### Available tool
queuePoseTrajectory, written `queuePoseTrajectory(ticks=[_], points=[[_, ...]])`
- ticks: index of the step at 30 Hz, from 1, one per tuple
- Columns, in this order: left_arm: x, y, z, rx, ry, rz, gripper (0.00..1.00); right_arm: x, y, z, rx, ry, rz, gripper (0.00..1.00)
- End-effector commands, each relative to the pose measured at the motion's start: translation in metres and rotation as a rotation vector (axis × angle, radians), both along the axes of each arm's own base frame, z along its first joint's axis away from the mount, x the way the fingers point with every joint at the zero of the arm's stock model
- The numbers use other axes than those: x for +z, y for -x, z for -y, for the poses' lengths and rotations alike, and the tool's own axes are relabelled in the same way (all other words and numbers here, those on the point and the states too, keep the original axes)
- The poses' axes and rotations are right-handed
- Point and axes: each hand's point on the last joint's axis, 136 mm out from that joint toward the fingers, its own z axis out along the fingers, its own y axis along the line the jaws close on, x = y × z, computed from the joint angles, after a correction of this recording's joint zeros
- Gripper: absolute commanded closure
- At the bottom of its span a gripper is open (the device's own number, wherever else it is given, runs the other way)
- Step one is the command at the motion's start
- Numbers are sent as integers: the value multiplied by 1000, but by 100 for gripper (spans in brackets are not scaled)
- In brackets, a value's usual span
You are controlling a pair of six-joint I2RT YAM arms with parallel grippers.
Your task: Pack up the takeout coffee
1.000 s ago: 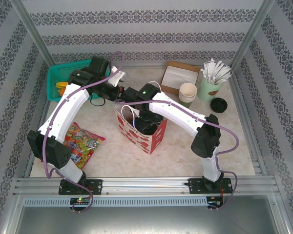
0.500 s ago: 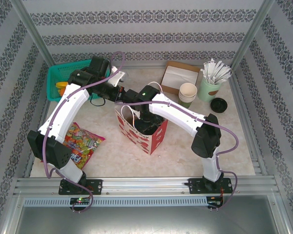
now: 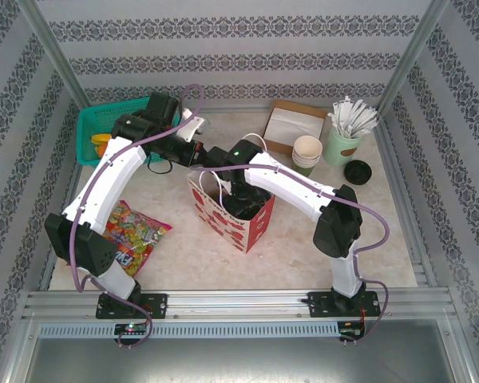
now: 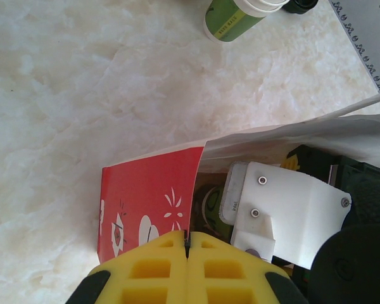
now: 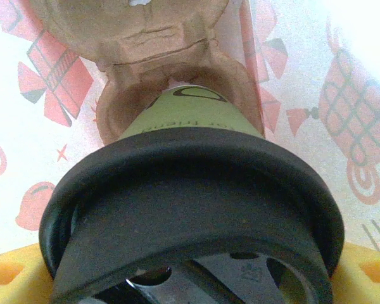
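Note:
The takeout coffee [image 5: 183,117], a green cup under a black lid [image 5: 190,183], stands inside the red-and-white paper bag [image 3: 223,225]. Its base rests in a pocket of a brown cardboard carrier [image 5: 123,95]. My right gripper [image 5: 190,278] reaches down into the bag, and its yellow fingers [image 5: 6,278] sit on either side of the lid, shut on the cup. My left gripper [image 4: 187,244] is shut on the bag's rim [image 4: 149,196] at its far left corner. Past that rim I see the green cup [image 4: 210,202] beside the right wrist's white mount [image 4: 285,209].
A green basket [image 3: 96,128] sits at the back left and a candy packet [image 3: 136,231] lies left of the bag. At the back right are a napkin box [image 3: 291,124], stacked paper cups [image 3: 307,152], a pale green cup of white sticks [image 3: 343,144] and a loose black lid [image 3: 357,171].
The right arm has sunk slightly deeper into the bag. The left arm has stayed where it was, holding the rim.

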Motion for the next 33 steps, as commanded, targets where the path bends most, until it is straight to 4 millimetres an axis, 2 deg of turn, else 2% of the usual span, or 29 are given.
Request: queuePoseTrajectory(ticks=[1, 33], points=[[4, 0, 2, -1, 26, 12, 100, -7, 2, 1, -28, 8, -25, 31], [4, 0, 3, -4, 31, 8, 100, -8, 9, 6, -53, 28, -56, 31]])
